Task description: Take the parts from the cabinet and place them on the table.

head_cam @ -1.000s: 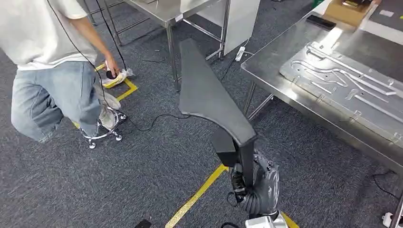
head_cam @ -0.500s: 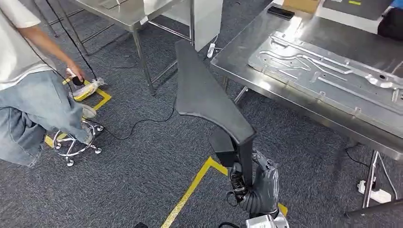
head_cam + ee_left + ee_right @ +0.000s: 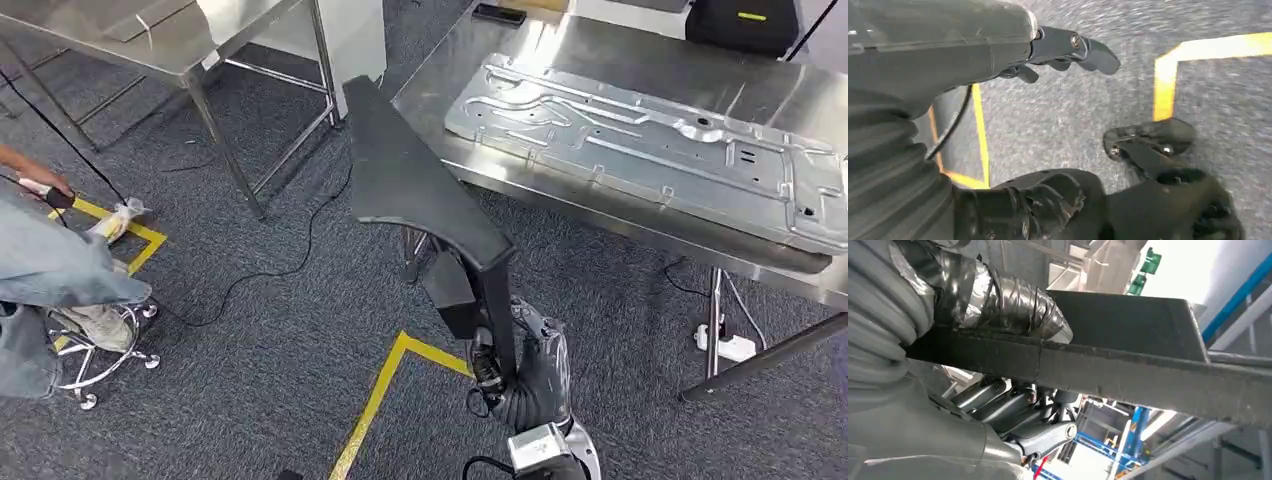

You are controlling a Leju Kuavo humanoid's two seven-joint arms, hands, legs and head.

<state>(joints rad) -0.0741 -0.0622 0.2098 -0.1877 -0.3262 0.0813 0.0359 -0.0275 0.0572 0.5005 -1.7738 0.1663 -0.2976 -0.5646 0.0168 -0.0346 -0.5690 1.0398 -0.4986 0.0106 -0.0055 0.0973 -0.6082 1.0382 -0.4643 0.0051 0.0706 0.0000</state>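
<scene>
My right hand point(image 3: 525, 375) grips the lower end of a long black panel part point(image 3: 410, 190), which rises up and away from it over the carpet. In the right wrist view my taped thumb point(image 3: 1013, 300) lies on one face of the black part point(image 3: 1128, 340) and the darker fingers point(image 3: 1013, 405) wrap the other face. The steel table point(image 3: 600, 50) stands just beyond the part's far end, at upper right. A stamped silver metal panel point(image 3: 640, 140) lies flat on it. My left hand point(image 3: 998, 45) hangs over the carpet, fingers loosely apart and holding nothing.
A person point(image 3: 50, 270) sits on a wheeled stool point(image 3: 100, 360) at the left, holding a small handheld device. A second steel table point(image 3: 150, 40) stands at upper left. Yellow floor tape point(image 3: 390, 380), a black cable point(image 3: 270, 270) and a power strip point(image 3: 735, 347) lie on the carpet. A black case point(image 3: 745, 22) sits on the table's far side.
The whole view has swung right: the table with the metal panel has come toward the middle and the person has slid to the left edge. My right hand still holds the black part.
</scene>
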